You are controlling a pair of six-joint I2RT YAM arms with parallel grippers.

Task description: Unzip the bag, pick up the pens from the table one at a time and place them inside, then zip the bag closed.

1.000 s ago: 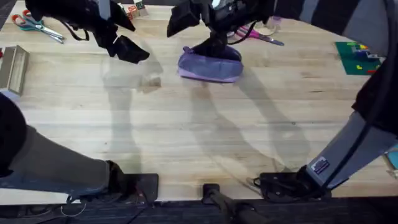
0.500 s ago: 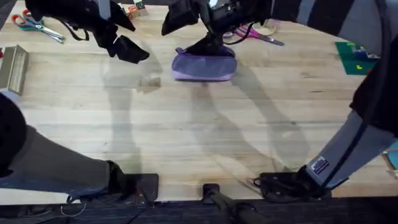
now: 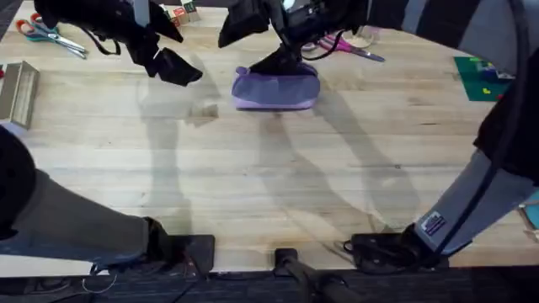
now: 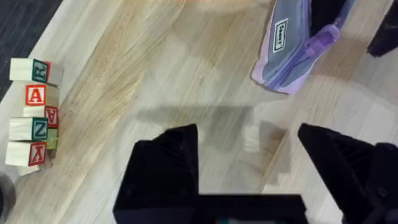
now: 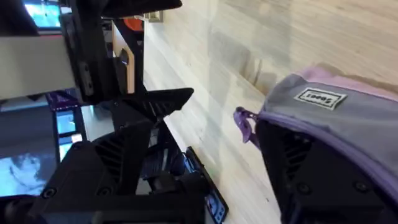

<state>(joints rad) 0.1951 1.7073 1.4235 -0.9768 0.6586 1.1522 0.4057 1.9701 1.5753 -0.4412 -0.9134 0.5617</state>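
Observation:
The lavender bag [image 3: 276, 89] lies on the far middle of the table [image 3: 269, 177]. My right gripper [image 3: 285, 62] is down at its far edge. In the right wrist view its jaws stand apart [image 5: 224, 109], and the bag's fabric [image 5: 323, 109] drapes over one finger [image 5: 311, 180]. The purple zipper pull [image 5: 244, 122] hangs in the gap between them. My left gripper [image 3: 180, 71] hovers open and empty to the bag's left, above bare wood [image 4: 249, 134], with the bag's end [image 4: 287, 46] farther off. The pens are out of view.
Orange-handled scissors [image 3: 50, 35] lie at the far left, and pink-handled scissors [image 3: 352, 49] just behind the bag. Letter blocks [image 4: 32, 112] stand near the far edge. A metal tray [image 3: 18, 91] sits at the left edge and a green board [image 3: 484, 77] at the right.
The bag slid a little to the left with my right gripper on it, then came to rest. The left arm has stayed where it was.

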